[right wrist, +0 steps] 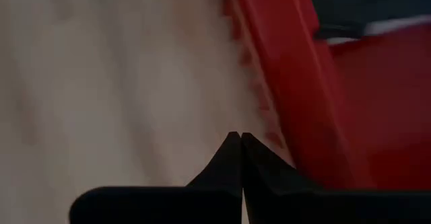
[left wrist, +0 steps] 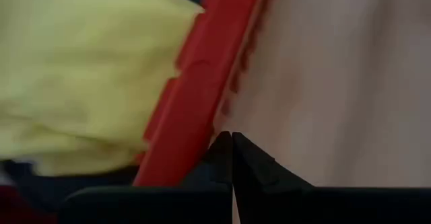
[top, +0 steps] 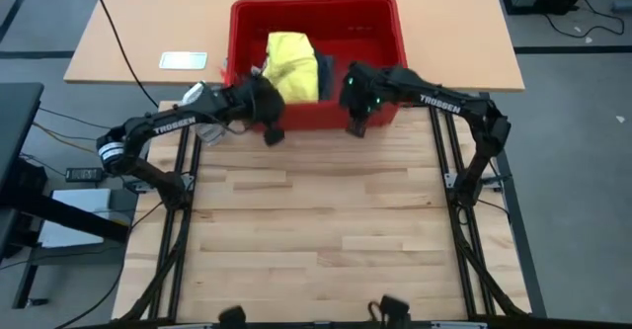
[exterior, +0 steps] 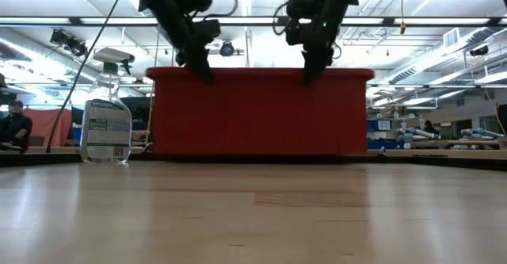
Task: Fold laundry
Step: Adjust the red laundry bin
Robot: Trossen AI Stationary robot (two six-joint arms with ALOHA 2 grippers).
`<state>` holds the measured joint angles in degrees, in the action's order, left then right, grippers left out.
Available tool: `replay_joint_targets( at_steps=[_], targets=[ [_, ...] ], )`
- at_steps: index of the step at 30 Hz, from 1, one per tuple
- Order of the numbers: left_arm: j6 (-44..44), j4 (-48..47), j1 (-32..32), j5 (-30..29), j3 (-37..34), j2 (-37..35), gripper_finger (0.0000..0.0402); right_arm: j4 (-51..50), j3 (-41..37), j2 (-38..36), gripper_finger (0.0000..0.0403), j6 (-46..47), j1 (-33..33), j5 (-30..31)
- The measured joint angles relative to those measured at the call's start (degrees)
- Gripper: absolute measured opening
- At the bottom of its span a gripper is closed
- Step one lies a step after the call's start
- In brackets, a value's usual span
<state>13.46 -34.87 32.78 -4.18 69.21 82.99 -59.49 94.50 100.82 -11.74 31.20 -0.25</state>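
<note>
High view | one yellow shirt (top: pixel 291 64) in basket (top: pixel 380 28); left end effector (top: pixel 274 135), right end effector (top: pixel 355 128) closed, empty

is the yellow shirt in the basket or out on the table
In the basket: the yellow shirt lies bunched inside the red basket, unfolded.

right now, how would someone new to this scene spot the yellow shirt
Find the red basket at the far edge of the wooden table. The yellow shirt is heaped inside it, toward its left half, with a darker blue piece tucked against its right side. It is the only bright yellow thing there.
</note>
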Motion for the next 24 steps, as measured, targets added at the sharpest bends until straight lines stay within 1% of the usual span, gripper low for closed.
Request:
replay_joint_targets(
  at_steps=[3, 5, 8, 11, 16, 20, 24],
  targets=[
    [2.6, 5.0, 5.5, -1.5, 0.0, 0.2, 0.0002, 6.7, 0.0, 0.2, 0.0002, 0.3, 3.9, 5.6],
    [4.8, 9.1, 8.6, -1.5, -0.2, 1.5, 0.0001, 10.6, 0.0, 0.3, 0.0002, 0.3, 6.4, 7.2],
    [6.0, 16.9, 12.8, -0.6, -0.1, 3.8, 0.0001, 17.2, 0.0, 0.3, 0.0002, 0.9, 10.0, 6.4],
    [6.6, 23.6, 16.2, 0.2, -0.1, 7.1, 0.0001, 19.6, 0.0, 0.3, 0.0001, 1.7, 13.3, 5.2],
    [9.2, 32.7, 18.2, -0.5, 0.1, 11.4, 0.0001, 22.8, -0.1, 0.4, 0.0001, 1.7, 18.2, 5.7],
    [11.0, 34.1, 18.1, -0.6, 0.2, 11.8, 0.0000, 23.2, -0.2, 0.4, 0.0000, 3.8, 20.3, 4.6],
    [9.0, 26.9, 17.2, -0.4, 4.0, 9.6, 0.0000, 21.6, -0.2, -0.1, 0.0000, 7.0, 20.8, -1.4]
  ],
)
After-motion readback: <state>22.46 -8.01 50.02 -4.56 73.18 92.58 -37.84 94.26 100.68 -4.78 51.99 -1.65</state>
